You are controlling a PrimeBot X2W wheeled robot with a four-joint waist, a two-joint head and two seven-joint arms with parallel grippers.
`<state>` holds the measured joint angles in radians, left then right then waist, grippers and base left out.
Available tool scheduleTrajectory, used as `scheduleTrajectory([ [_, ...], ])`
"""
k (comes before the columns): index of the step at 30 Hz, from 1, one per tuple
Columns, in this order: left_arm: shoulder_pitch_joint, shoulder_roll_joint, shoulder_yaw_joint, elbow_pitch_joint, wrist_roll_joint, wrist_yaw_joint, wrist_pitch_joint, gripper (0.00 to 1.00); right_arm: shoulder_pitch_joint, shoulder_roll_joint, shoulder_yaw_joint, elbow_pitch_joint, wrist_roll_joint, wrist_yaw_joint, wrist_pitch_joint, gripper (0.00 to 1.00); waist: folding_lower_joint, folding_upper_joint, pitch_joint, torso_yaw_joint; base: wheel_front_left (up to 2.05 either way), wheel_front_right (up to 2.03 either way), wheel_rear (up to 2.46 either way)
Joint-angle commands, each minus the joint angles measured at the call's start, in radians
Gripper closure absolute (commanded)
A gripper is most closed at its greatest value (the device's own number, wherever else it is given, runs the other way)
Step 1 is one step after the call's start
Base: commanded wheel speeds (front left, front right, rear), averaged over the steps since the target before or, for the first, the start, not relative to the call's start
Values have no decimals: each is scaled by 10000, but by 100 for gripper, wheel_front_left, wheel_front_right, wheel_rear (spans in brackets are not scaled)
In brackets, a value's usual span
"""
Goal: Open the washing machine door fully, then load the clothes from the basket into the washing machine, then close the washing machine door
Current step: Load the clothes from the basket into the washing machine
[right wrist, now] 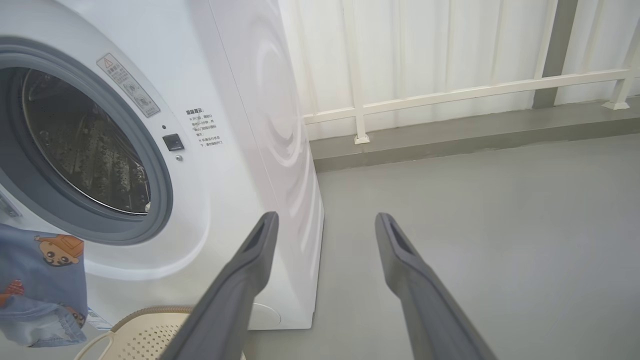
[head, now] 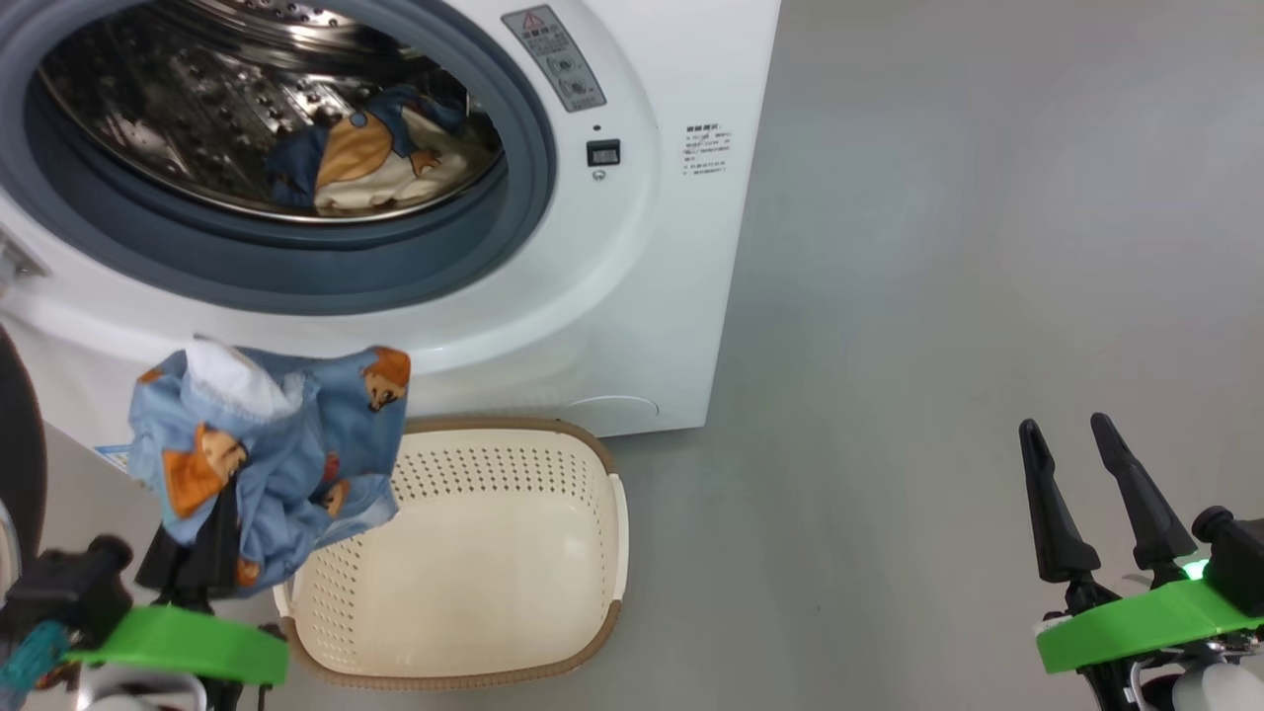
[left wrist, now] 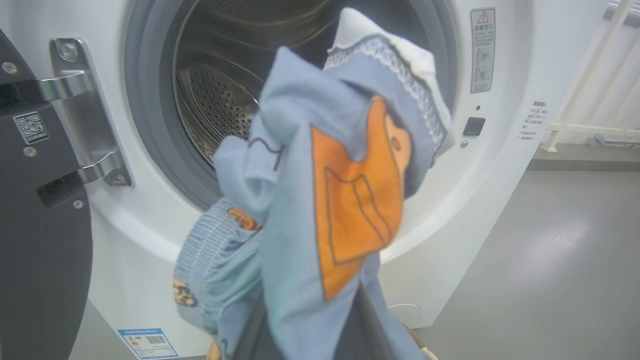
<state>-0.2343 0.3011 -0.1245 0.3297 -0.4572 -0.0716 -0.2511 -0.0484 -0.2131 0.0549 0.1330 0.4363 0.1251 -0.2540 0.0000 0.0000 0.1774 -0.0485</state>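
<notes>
Garment (head: pixel 267 454) pinched btwn L jaws, draped over them, near basket (head: pixel 494 583).

No wording can be read in full. The washing machine (head: pixel 642 296) carries a grey warning label (head: pixel 553 59) on its front, to the right of the drum (head: pixel 148 109). The label has a red triangle with an exclamation mark at the top. Below it are small characters and two round pictograms, too small to read. Farther right on the same front is a block of small dark print (head: pixel 707 150), illegible. The door (left wrist: pixel 40 260) bears a white QR-code sticker (left wrist: pixel 31 127). Low on the machine's front is a blue label (left wrist: pixel 147 342) with a QR code and unreadable text.
</notes>
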Motion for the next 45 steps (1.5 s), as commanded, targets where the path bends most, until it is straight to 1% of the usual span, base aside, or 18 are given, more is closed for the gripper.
scheduleTrajectory([
  [1, 145, 181, 630, -502, 279, -56, -106, 100, 99, -187, 92, -226, 46, 56, -78, 0, 0, 0, -198, 105, 0, 0, 0],
  [5, 824, -201, 1248, -1124, 657, -155, -106, 100, 271, -186, 38, -239, 55, 56, -78, 0, 0, 0, -344, 106, 0, 0, 0],
  [6, 1084, -391, 1463, -1339, 801, -214, -106, 100, 346, -179, -5, -252, 55, 56, -78, 0, 0, 0, -398, 109, 0, 0, 0],
  [7, 1084, -391, 1463, -1339, 801, -214, -106, 100, 346, -179, -5, -252, 55, 56, -78, 0, 0, 0, -398, 109, 0, 0, 0],
  [13, 1463, -873, 1959, -1662, 1069, -376, -106, 100, 481, -177, -81, -294, 69, 56, -78, 0, 0, 0, -428, 99, 0, 0, 0],
  [20, 1439, -1148, 2283, -1697, 1281, -500, -106, 100, 506, -129, -97, -347, 54, 56, -78, 0, 0, 0, -315, -12, 0, 0, 0],
  [28, 789, -1393, 2557, -1647, 1576, -554, -107, 100, 212, 65, -119, -378, 55, 56, -78, 0, 0, 0, 343, -196, 0, 0, 0],
  [32, 61, -1356, 2568, -1477, 1717, -570, -107, 100, -5, 210, -101, -414, 33, 56, -78, 0, 0, 0, 832, -282, 0, 0, 0],
  [36, -934, -1171, 2554, -1255, 1869, -579, -107, 100, -294, 345, -100, -455, 16, 56, -78, 0, 0, 0, 1383, -407, 0, 0, 0],
  [45, -3702, -483, 2691, -230, 2105, -586, -107, 100, -1039, 669, 42, -498, -15, 56, -78, 0, 0, 0, 2547, -834, 0, 0, 0],
])
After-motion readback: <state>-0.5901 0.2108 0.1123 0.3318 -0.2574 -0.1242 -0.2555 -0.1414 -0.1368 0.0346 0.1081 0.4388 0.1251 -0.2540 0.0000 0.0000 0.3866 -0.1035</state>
